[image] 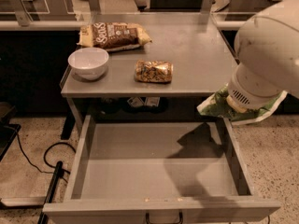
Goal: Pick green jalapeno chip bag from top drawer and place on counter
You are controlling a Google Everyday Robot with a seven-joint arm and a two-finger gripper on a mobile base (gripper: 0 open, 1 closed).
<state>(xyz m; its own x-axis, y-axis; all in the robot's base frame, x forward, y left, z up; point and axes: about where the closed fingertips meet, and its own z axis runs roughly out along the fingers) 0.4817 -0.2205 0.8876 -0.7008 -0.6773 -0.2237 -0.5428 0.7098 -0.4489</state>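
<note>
The green jalapeno chip bag (213,107) hangs in the air under my big white arm (268,50), past the right front corner of the counter (201,50) and above the right wall of the open top drawer (154,171). My gripper (235,105) is mostly hidden behind the wrist and is shut on the bag. The bag's crumpled green ends stick out on both sides of the wrist. The drawer is pulled fully out, and its flat grey bottom shows only the arm's shadow.
On the counter stand a white bowl (88,63) at the left, a brown-and-cream bag (114,35) at the back and a small golden-brown can (153,71) in the middle. A black cable (28,158) lies on the floor at the left.
</note>
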